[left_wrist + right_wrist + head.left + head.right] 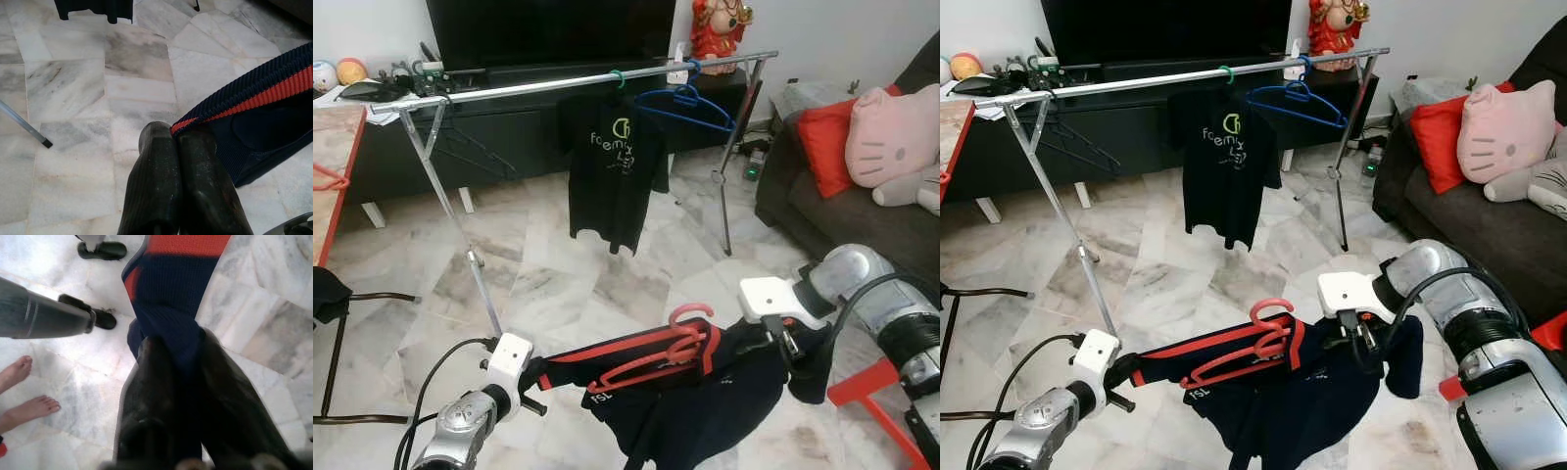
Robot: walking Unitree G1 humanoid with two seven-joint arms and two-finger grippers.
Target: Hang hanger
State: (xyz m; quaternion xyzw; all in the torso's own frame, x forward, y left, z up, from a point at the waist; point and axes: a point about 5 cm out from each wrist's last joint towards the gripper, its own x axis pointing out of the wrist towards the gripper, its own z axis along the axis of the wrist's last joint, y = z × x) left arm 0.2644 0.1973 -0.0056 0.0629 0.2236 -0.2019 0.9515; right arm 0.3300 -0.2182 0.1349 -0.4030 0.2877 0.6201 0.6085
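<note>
Hanger (658, 354): red, inside the navy shirt (705, 411) you hold stretched, well below the rail (587, 82).
Left pincer (172, 134): clamped on the shirt's collar edge.
Right pincer (171, 350): clamped on the shirt.
Hook: points up toward the rail.

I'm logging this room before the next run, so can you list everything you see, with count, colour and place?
Clothes rail: one, silver, across the room before the TV cabinet.
Hung shirt: one, black, on the rail.
Blue hanger: one, bare, on the rail's right part.
Dark shirt: one, navy with red trim, stretched between both tools.
Red hanger: one, inside that shirt's collar.
Sofa: one, dark, at right.
Cushions: one red, one pink.
Bare feet: two, on the marble floor.
Left tool: shut on the shirt's collar edge.
Right tool: shut on the shirt's fabric.
</note>
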